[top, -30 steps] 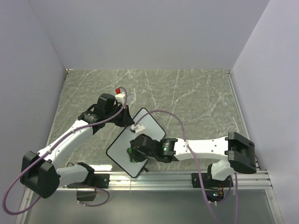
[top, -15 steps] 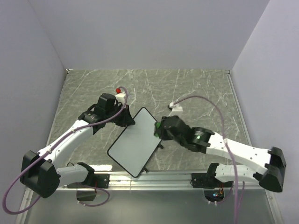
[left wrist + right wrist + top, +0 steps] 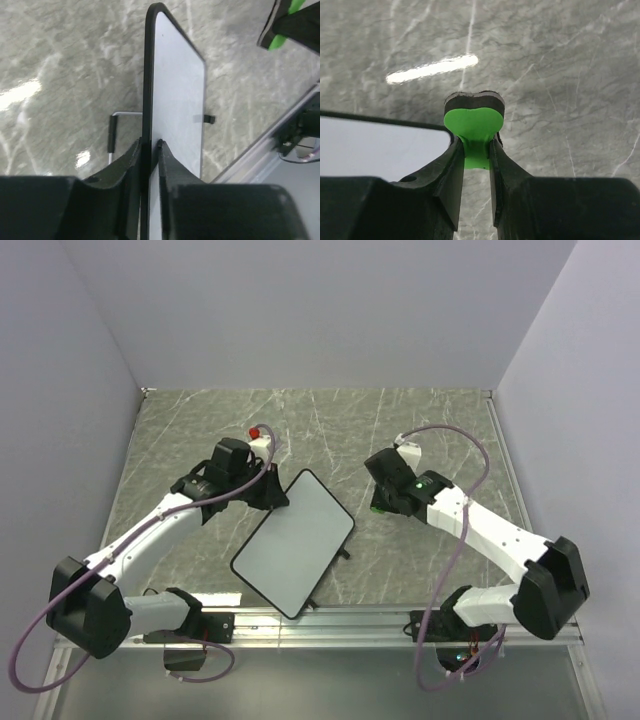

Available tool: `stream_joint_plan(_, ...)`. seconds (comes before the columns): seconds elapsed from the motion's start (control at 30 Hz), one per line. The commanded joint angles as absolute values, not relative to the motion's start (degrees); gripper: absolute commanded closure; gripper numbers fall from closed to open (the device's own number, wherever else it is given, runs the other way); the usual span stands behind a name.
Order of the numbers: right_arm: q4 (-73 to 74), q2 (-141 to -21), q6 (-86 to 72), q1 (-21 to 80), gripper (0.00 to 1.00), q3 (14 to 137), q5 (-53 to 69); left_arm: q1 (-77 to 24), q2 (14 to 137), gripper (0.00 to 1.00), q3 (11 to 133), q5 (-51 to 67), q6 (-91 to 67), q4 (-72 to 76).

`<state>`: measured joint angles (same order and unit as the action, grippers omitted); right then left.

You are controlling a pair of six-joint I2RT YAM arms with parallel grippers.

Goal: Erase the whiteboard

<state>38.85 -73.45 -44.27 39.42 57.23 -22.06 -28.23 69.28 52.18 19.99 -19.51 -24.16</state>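
The whiteboard (image 3: 295, 540) lies slantwise at the near middle of the marbled table (image 3: 440, 430), and its white face looks clean from here. It looks thin, stiff and light, and that glossy face would slip, so the black rim is the place to pinch. That's exactly where the left gripper (image 3: 268, 494) has it, jaws closed on the rim at the far corner, board running straight out ahead of the fingertips. The right gripper (image 3: 378, 504) hangs apart, clamped tight on the green eraser (image 3: 473, 121), with the board just off to its left.
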Motion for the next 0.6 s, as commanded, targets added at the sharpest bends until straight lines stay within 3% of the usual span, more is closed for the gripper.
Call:
stream_joint_plan(0.0,39.03,-74.7,-44.74,36.83,0.76,58.28,-18.37,-28.12,70.14,0.76,54.4,14.5,-17.49,-27.07)
stream_joint_plan(0.03,38.07,-75.06,-44.39,35.87,0.6,58.01,-18.02,-28.12,70.22,0.73,54.58,14.5,-17.66,-27.33)
stream_joint_plan(0.1,37.36,-76.37,-43.86,34.98,0.47,57.22,-16.97,-28.12,71.01,0.66,56.06,14.42,-17.67,-28.73)
stream_joint_plan(0.13,37.01,-76.9,-43.51,34.72,0.34,56.96,-16.96,-28.12,71.19,0.64,56.77,14.5,-17.67,-29.35)
stream_joint_plan(0.23,36.39,-78.13,-43.51,34.45,0.21,55.64,-17.14,-28.12,71.72,0.58,58.88,14.33,-17.4,-31.28)
stream_joint_plan(0.33,35.77,-78.4,-44.38,34.37,0.14,53.53,-17.23,-28.12,70.93,0.51,60.2,13.45,-17.05,-32.43)
stream_joint_plan(0.57,36.47,-75.6,-45.61,34.37,0.12,50.98,-17.84,-28.12,68.82,0.41,63.45,11.52,-17.23,-34.54)
